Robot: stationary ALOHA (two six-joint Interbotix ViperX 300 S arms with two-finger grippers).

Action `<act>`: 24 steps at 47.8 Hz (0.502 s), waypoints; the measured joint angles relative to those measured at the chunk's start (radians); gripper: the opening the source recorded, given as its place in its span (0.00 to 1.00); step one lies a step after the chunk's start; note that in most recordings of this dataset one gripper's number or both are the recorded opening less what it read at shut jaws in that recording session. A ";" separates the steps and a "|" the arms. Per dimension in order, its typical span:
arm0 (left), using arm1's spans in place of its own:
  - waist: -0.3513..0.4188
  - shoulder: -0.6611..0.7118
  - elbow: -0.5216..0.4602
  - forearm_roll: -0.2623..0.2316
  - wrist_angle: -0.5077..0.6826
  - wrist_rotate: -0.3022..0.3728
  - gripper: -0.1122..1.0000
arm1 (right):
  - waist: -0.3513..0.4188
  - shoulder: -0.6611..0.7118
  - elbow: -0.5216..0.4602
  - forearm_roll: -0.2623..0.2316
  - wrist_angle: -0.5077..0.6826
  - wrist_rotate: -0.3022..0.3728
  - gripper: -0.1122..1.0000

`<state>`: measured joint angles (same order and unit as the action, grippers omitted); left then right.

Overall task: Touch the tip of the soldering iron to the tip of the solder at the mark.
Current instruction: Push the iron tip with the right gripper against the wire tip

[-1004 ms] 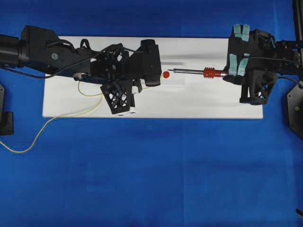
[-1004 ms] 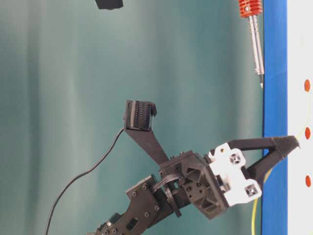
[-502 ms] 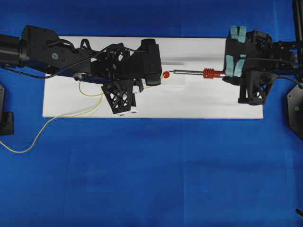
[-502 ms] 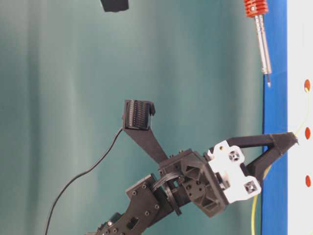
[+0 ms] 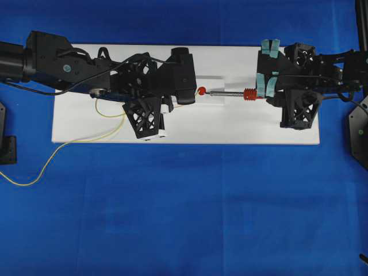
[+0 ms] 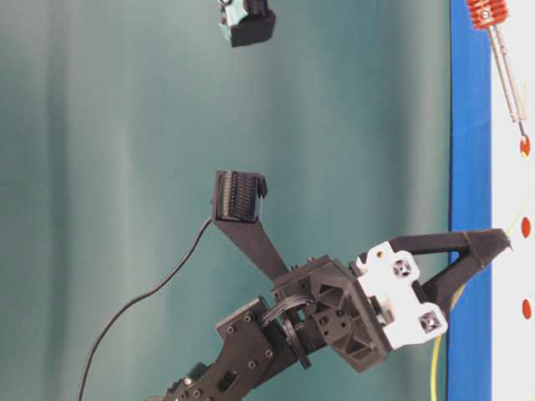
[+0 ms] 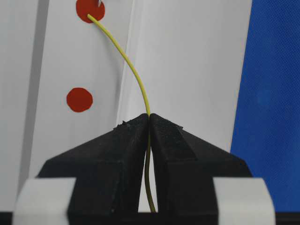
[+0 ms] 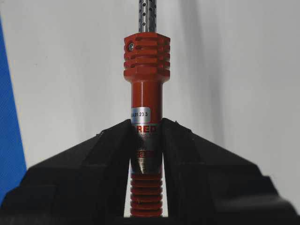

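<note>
both pincers (image 7: 149, 123) (image 8: 146, 129) clamped tight

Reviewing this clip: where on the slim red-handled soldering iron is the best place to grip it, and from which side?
Grip the red-handled soldering iron on its smooth cylindrical handle behind the ribbed collar, coming from above, as the right gripper does; the metal shaft stays free.

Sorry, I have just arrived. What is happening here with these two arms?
The left gripper is shut on the solder, a thin yellow wire, with its free end lying on a red mark on the white board. The right gripper is shut on the soldering iron, pointing it at the same mark. The iron's tip is at the mark; actual contact with the solder cannot be confirmed.
</note>
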<state>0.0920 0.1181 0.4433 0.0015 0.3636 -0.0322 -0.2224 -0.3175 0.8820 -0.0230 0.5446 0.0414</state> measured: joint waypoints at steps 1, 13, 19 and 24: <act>0.002 0.000 0.000 0.000 0.000 -0.002 0.12 | -0.002 0.003 0.002 -0.002 0.000 -0.002 0.16; 0.000 0.000 0.000 0.000 0.000 0.000 0.12 | -0.012 0.020 0.000 -0.002 -0.011 0.000 0.16; 0.002 0.000 -0.002 0.000 0.000 0.002 0.12 | -0.012 0.020 -0.002 0.000 -0.014 0.000 0.16; 0.000 0.000 -0.003 0.000 0.000 0.002 0.12 | -0.012 0.020 -0.002 -0.002 -0.014 0.000 0.16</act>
<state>0.0920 0.1181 0.4403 0.0015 0.3636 -0.0307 -0.2347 -0.2976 0.8805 -0.0245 0.5308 0.0414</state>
